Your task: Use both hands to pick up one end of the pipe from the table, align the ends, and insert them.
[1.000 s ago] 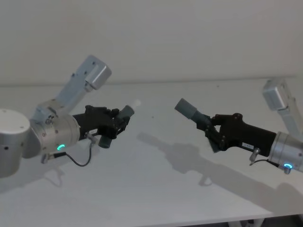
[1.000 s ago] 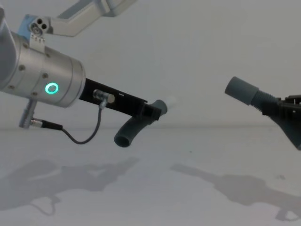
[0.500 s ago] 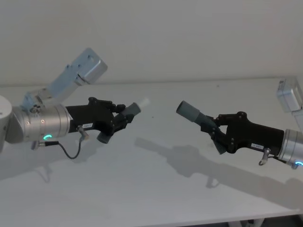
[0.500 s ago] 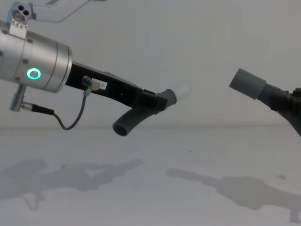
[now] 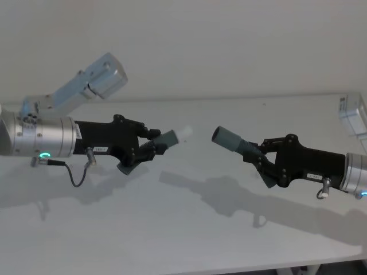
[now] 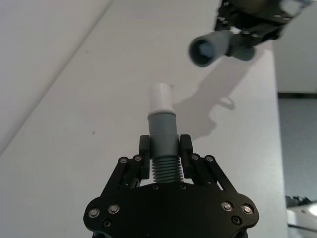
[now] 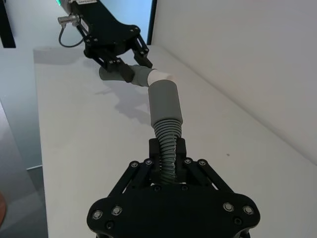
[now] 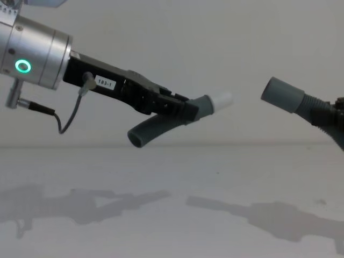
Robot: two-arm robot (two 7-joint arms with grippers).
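Dark-grey and ribbed, the left hose piece (image 5: pixel 168 138) is held above the table (image 5: pixel 189 229), clear of its surface, with the left gripper (image 5: pixel 152 148) clamped on its ribs behind the white tip (image 5: pixel 184 133). The right gripper (image 5: pixel 259 159) squeezes the right hose piece (image 5: pixel 244 146), also above the table; its wide cuff (image 5: pixel 225 138) faces the tip, near but apart.

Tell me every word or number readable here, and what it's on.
"183-1": white sticker on the black plastic left gripper holding the white-tipped dark-grey ribbed hose.
Too small to read: small white label on the black plastic right gripper holding the wide-cuffed dark-grey ribbed hose.
No other text.
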